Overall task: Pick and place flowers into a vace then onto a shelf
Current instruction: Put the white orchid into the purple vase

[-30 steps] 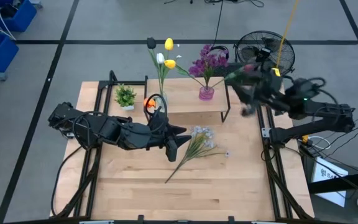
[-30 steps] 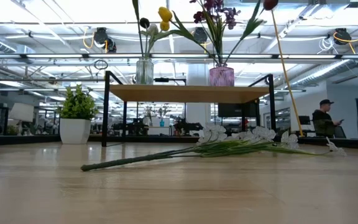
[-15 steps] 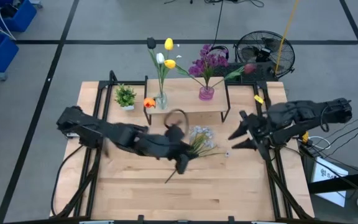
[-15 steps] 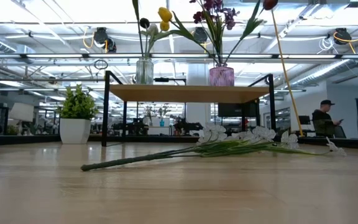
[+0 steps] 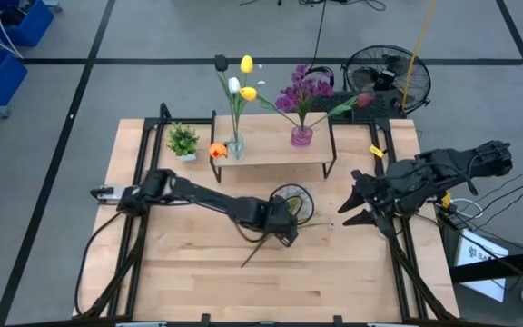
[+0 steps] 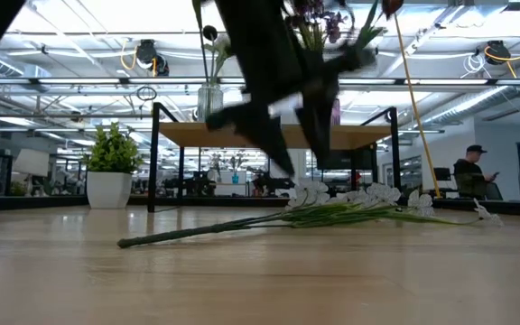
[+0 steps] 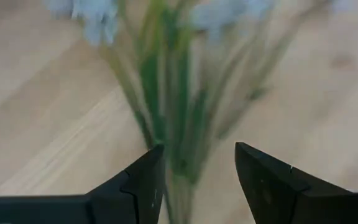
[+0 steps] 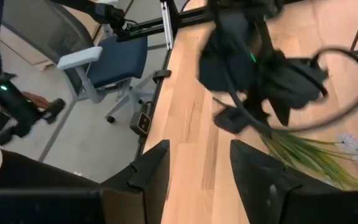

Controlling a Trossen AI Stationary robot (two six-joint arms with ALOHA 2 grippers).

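Left arm (image 5: 198, 195) stretches across mid-table, blocking a straight pass from the near side to the shelf (image 5: 275, 150). Its gripper (image 5: 284, 232) hangs open-jawed over the lilac-white spray (image 6: 332, 212) lying flat. Shelf top crowded: clear vase (image 5: 235, 147), pink vase (image 5: 301, 136), stems above. Potted plant (image 5: 183, 141) stands beside it. Near table board (image 5: 243, 291) bare. Right gripper (image 5: 350, 207) at right edge, fingers apart

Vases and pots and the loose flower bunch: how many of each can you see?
Vases on the shelf: 2, a clear vase and a pink vase
Potted plant: 1
Loose white flower spray on the table: 1
Total: 4
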